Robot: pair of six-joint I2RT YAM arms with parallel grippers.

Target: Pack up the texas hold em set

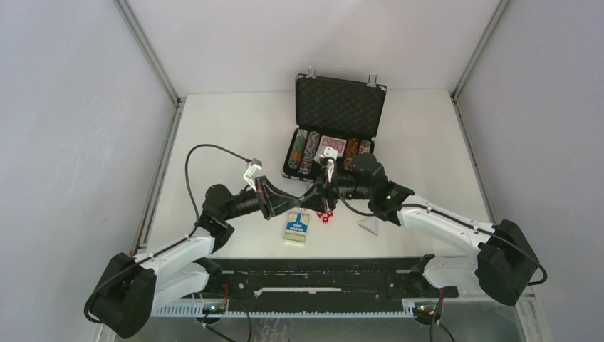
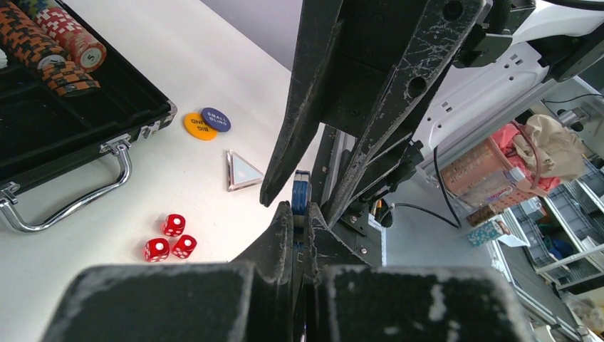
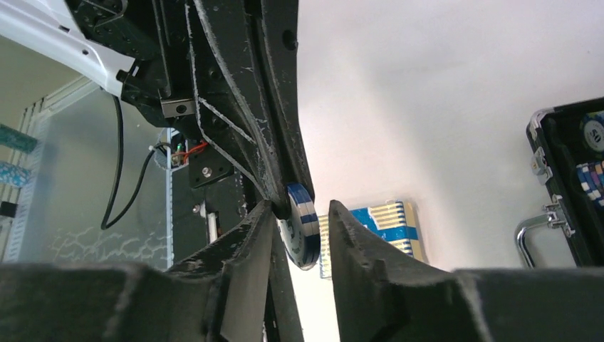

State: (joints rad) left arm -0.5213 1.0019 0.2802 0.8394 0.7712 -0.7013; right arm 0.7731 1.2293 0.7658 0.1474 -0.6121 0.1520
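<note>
I'm watching the small black foam-lined briefcase (image 1: pixel 340 107) sitting open at the back of the white table (image 1: pixel 228 128), with multicoloured chip rows (image 1: pixel 305 151) and red-backed cards (image 1: pixel 332 144) lying inside. Just in front of it, the left gripper (image 2: pixel 300 208) is pinching a thin stack of blue-and-white poker chips (image 3: pixel 303 231) in mid-air. The right gripper (image 3: pixel 300 210) is straddling them, jaws apart and not gripping. The blue card box (image 1: pixel 296 227), clear triangle piece (image 1: pixel 368 225) and three red dice (image 2: pixel 171 239) are lying on the table underneath.

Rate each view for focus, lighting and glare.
Top external: even light, soft shadows, briefcase sharp. Left wrist: its own jaws blurred and dark up close, dice sharp. Right wrist: its jaws soft and dark in front, blue chips fairly sharp, table pale, no hard glare.
</note>
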